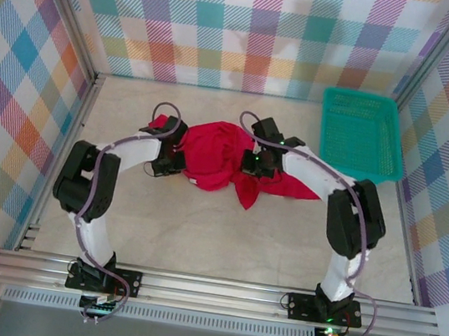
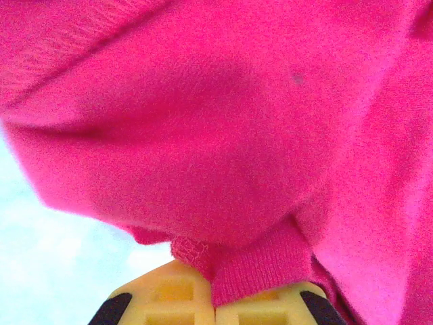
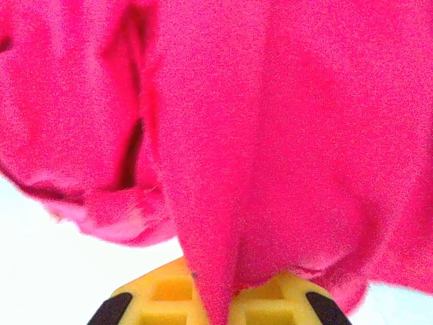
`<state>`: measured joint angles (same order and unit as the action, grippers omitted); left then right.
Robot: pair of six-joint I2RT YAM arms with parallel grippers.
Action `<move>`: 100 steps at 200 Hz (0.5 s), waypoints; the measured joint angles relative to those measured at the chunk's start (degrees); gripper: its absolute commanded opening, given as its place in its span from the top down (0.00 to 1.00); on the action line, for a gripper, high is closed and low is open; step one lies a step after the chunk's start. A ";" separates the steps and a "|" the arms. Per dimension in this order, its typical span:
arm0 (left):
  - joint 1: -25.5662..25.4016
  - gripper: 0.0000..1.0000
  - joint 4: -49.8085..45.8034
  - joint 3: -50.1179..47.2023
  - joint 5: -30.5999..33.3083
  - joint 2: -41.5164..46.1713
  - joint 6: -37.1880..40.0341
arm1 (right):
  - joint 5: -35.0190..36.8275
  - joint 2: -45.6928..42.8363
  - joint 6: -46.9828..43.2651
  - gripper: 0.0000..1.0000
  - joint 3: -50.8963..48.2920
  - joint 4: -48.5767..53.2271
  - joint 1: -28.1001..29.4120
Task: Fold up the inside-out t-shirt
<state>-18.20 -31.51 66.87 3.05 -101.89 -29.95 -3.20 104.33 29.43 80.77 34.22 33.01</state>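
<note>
The inside-out t-shirt (image 1: 225, 164) is a bright red bunched heap in the middle of the table, between my two arms. My left gripper (image 1: 173, 159) sits at its left edge, shut on a ribbed hem of the t-shirt (image 2: 260, 261) that is pinched between the yellow fingers (image 2: 169, 294). My right gripper (image 1: 257, 163) is over the heap's right half, shut on a fold of the t-shirt (image 3: 223, 271) caught between its yellow fingers (image 3: 270, 301). Red cloth hangs in front of both wrist cameras and hides the fingertips.
A teal plastic basket (image 1: 360, 134) stands at the back right against the checked wall. Bare beige table (image 1: 214, 234) lies in front of the t-shirt, toward the arm bases. Checked walls close in the left, back and right sides.
</note>
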 measured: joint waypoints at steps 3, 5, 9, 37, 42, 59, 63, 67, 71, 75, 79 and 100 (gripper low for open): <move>0.04 1.00 -0.28 -0.13 0.44 1.03 0.02 | 0.24 -1.18 -0.42 1.00 0.31 0.81 0.00; 0.04 1.00 -0.44 -0.22 0.76 1.84 0.00 | 0.59 -1.88 -0.66 1.00 0.44 1.20 0.00; 0.11 1.00 -0.87 -0.35 1.44 3.56 0.04 | 0.74 -3.10 -1.14 1.00 0.76 1.97 0.00; 0.92 1.00 -2.71 -0.61 5.99 18.36 0.68 | 4.20 -13.40 -4.70 1.00 3.89 6.73 0.00; 1.14 1.00 -2.93 -0.61 6.64 21.00 0.85 | 4.72 -15.23 -5.18 1.00 4.44 7.43 0.00; 1.88 1.00 -4.74 -0.07 8.90 28.52 1.33 | 6.78 -20.11 -6.60 1.00 6.49 9.75 -0.04; 2.10 1.00 -5.46 0.28 9.42 29.79 1.49 | 7.28 -21.05 -6.88 1.00 7.13 10.34 -0.04; 2.36 1.00 -6.34 0.83 9.81 30.93 1.60 | 7.72 -21.79 -7.13 1.00 7.69 10.84 -0.04; 2.58 1.00 -7.19 1.40 10.32 31.80 1.81 | 8.15 -22.51 -7.34 1.00 8.31 11.34 -0.07; 2.78 1.00 -8.02 1.97 10.64 32.44 2.03 | 8.70 -23.17 -7.56 1.00 9.05 11.96 -0.11; 3.04 1.00 -8.94 2.64 11.15 33.24 2.32 | 9.16 -23.69 -7.74 1.00 9.70 12.46 -0.11; 4.02 1.00 -12.74 6.05 12.98 36.26 3.13 | 12.04 -25.70 -8.68 1.00 13.00 14.01 -0.68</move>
<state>-14.17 -44.25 72.93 16.03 -65.63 -26.83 8.84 78.63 20.75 93.78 48.23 32.34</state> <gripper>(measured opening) 0.060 0.073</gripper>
